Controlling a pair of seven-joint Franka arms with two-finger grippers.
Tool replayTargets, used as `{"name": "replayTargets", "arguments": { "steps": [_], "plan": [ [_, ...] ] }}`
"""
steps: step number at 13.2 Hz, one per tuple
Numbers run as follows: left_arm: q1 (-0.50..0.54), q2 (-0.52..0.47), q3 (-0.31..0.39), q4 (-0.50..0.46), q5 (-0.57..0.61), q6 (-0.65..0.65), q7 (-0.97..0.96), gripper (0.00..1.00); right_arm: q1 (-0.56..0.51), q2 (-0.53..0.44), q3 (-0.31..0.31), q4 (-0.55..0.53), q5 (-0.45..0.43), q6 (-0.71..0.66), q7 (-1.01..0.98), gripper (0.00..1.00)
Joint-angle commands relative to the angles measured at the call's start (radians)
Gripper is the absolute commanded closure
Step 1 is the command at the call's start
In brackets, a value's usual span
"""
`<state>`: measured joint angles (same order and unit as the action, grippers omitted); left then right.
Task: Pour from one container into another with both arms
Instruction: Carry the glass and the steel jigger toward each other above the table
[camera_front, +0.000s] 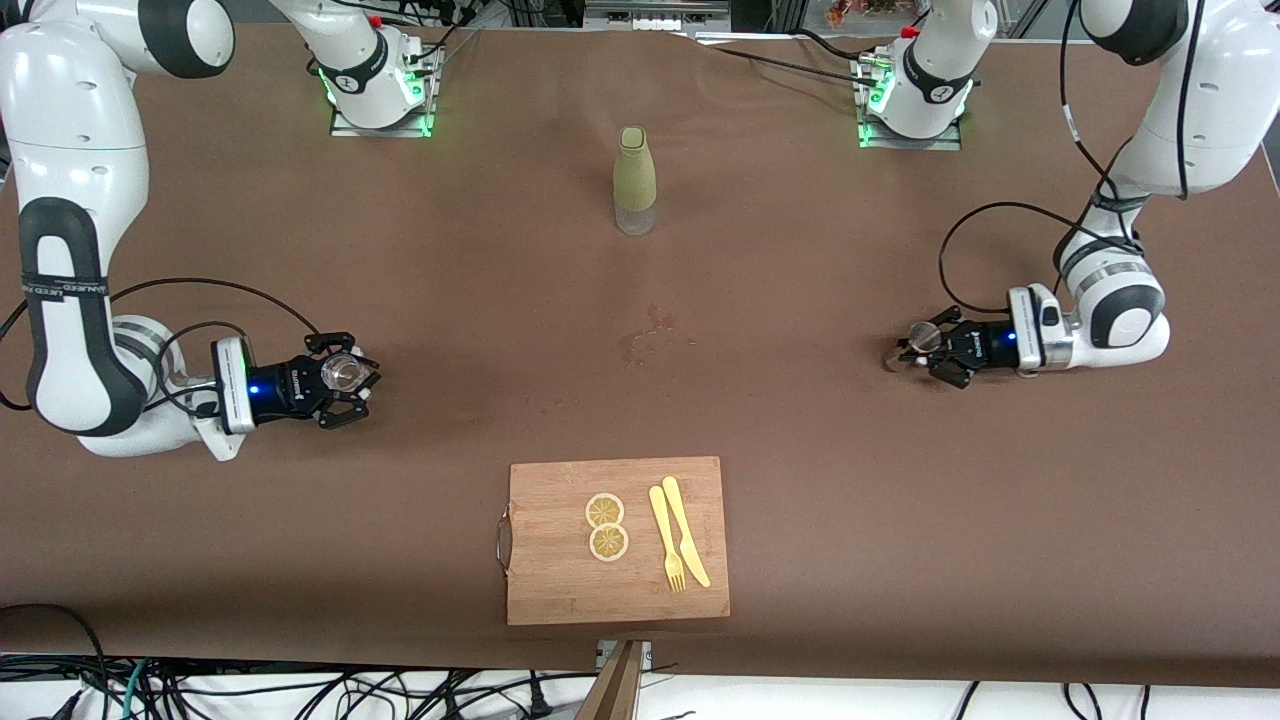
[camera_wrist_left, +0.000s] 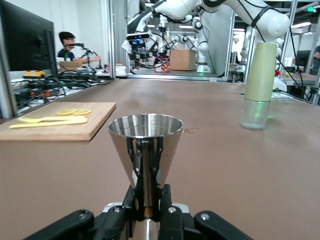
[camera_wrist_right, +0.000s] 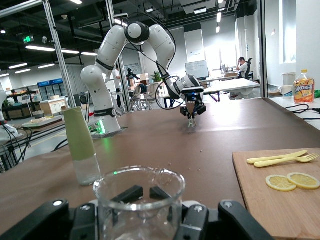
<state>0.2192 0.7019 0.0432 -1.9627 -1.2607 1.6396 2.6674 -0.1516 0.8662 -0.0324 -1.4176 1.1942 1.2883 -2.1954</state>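
Containers were both in hand: the right gripper (camera_front: 345, 378), at mid left, was clamped on a clear glass beaker (camera_wrist_right: 139, 202), and the left gripper (camera_front: 925, 348), at mid right, was clamped on a steel jigger (camera_wrist_left: 145, 145). Both were held upright, well apart. Pouring hadn't begun, I judged; next they must meet over the middle, one tipping above the other. A green bottle (camera_front: 634, 180) stood top centre.

Cutting board (camera_front: 560, 580): two lemon slices (camera_front: 606, 526), fork (camera_front: 666, 540), knife (camera_front: 686, 530).
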Motion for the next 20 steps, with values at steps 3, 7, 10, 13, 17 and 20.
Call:
{"name": "replayTargets", "arguments": {
  "steps": [3,7,10,13,17,20],
  "plan": [
    [-0.113,-0.07,-0.092,-0.019,-0.115,0.121,-0.102,1.0,0.0,-0.016,0.003,0.017,0.009,-0.02,0.095,1.0],
    [-0.23,-0.055,-0.132,-0.021,-0.273,0.192,-0.159,1.0,0.02,-0.027,0.006,0.022,0.005,-0.023,0.135,1.0],
    [-0.329,-0.048,-0.152,-0.019,-0.409,0.268,-0.159,1.0,0.073,-0.083,0.003,0.019,0.015,-0.014,0.143,1.0],
    [-0.423,-0.048,-0.154,-0.018,-0.528,0.325,-0.164,1.0,0.154,-0.123,-0.004,0.002,0.034,0.035,0.18,1.0],
    [-0.523,-0.027,-0.155,0.011,-0.689,0.388,-0.153,1.0,0.211,-0.209,0.058,-0.047,0.03,0.228,0.266,1.0],
    [-0.578,-0.006,-0.154,0.028,-0.73,0.411,-0.15,1.0,0.216,-0.286,0.178,-0.187,0.03,0.414,0.252,1.0]
  ]
}}
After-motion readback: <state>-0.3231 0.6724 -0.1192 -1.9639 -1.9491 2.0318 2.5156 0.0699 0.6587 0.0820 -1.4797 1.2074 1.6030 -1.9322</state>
